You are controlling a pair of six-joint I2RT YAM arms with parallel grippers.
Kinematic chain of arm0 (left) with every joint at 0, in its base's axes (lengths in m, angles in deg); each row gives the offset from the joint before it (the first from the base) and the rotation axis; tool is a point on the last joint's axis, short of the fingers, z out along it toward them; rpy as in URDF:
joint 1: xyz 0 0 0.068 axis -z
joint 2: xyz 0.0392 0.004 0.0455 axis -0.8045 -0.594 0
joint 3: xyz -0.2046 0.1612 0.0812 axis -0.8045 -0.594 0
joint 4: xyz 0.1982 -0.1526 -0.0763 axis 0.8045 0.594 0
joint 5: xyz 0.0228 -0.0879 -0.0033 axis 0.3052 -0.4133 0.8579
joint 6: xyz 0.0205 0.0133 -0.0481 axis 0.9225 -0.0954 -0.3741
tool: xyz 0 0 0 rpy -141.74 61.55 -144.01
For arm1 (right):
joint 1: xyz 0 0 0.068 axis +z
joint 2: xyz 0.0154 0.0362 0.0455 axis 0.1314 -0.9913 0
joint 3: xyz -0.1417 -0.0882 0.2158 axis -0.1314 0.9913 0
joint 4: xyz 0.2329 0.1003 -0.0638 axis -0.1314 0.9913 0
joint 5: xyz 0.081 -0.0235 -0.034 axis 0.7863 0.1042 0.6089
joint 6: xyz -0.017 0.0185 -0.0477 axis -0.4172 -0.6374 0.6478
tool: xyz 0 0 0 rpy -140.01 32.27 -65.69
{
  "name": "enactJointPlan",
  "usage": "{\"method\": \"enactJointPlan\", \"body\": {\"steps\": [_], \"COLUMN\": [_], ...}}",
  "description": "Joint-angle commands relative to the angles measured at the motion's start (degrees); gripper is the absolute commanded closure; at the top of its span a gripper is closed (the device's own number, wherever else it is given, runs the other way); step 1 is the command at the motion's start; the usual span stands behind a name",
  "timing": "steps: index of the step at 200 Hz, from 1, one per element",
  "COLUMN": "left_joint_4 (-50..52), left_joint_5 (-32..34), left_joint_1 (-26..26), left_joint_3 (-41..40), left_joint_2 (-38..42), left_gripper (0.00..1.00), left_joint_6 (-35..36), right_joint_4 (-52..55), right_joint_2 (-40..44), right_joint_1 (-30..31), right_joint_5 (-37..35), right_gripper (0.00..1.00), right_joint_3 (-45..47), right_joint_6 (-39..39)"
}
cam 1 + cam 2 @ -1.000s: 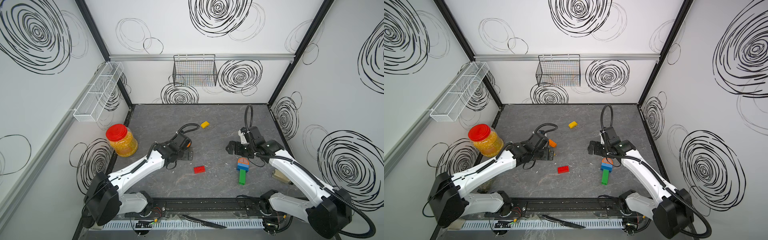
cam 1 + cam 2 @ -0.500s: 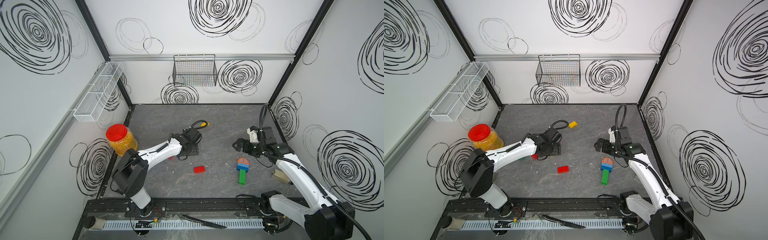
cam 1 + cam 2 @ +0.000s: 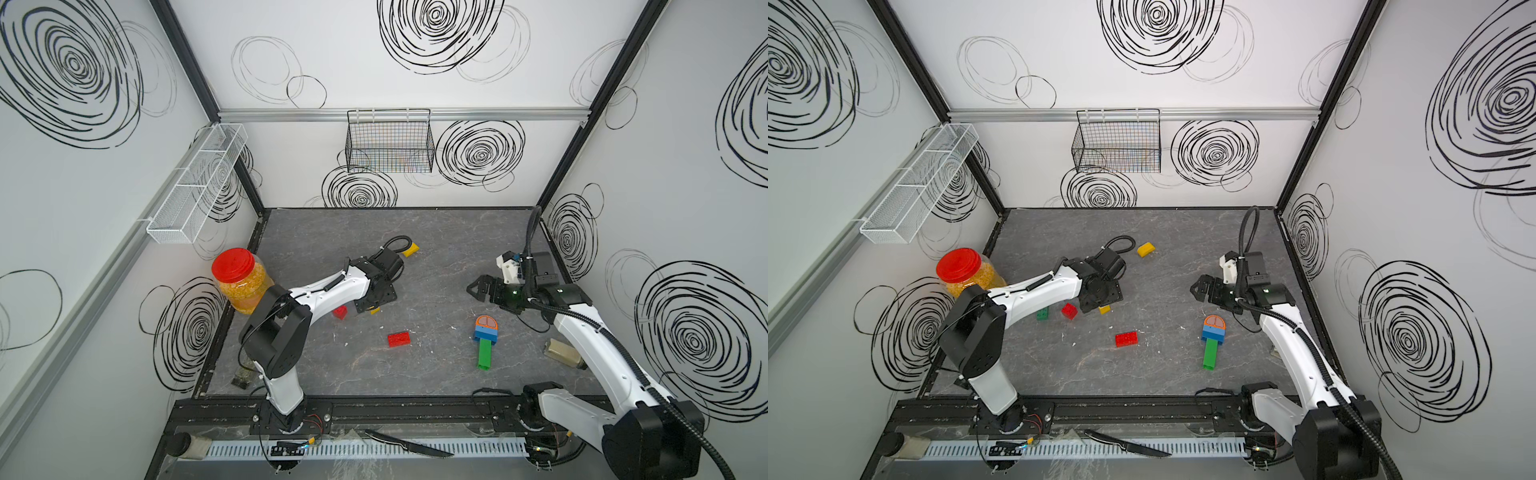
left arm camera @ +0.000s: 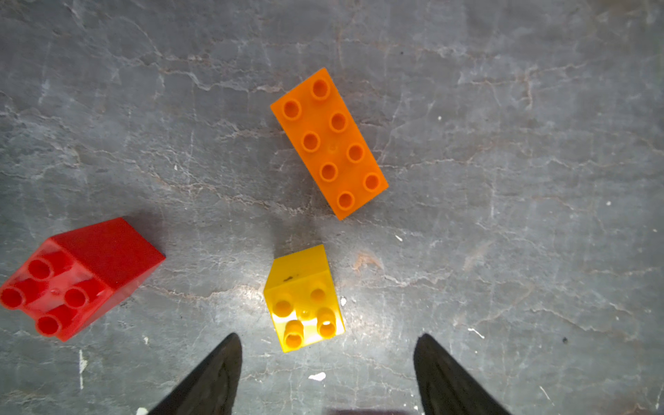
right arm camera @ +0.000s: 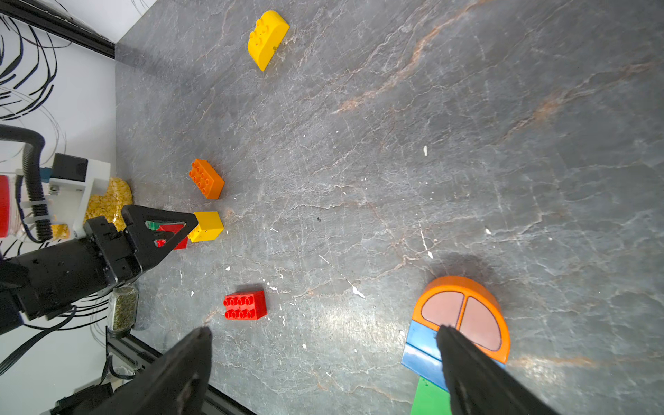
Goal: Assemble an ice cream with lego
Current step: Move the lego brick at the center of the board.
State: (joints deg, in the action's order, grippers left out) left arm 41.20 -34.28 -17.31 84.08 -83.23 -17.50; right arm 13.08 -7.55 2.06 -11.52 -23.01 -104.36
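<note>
Left gripper (image 4: 328,337) half-spread, empty; fingertips (image 4: 222,359) flank small yellow lego brick (image 4: 305,298), seemingly not touching. Right gripper (image 5: 323,328) spread wide, empty, well apart from that brick.

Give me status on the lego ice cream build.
Done: green stick, blue brick and orange dome look joined, lying on table. In hand: nothing; left gripper open at small yellow brick, right gripper open, empty. Left: red brick, orange brick, rounded yellow brick loose.
</note>
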Motion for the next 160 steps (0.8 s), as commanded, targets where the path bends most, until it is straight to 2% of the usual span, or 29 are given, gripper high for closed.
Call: {"method": "enactJointPlan", "body": {"steps": [1, 125, 160], "left_joint_4": [2.12, 0.73, 0.47], "left_joint_5": [-0.15, -0.90, -0.86], "left_joint_1": [-0.64, -2.47, -1.94], "left_joint_3": [1.52, 1.35, 1.09], "left_joint_2": [-1.35, -5.46, -5.20], "left_gripper": [0.21, 0.39, 0.48], "left_joint_6": [-2.96, -2.89, -2.67], "right_joint_4": [1.78, 3.81, 4.20], "right_joint_2": [-0.82, -0.23, 0.81], "right_joint_1": [-0.69, -1.41, -1.63], "right_joint_5": [1.45, 3.80, 3.57], "right_gripper": [0.00, 0.00, 0.00], "right_joint_3": [-1.92, -2.51, -2.03], "right_joint_6": [1.34, 1.26, 1.19]}}
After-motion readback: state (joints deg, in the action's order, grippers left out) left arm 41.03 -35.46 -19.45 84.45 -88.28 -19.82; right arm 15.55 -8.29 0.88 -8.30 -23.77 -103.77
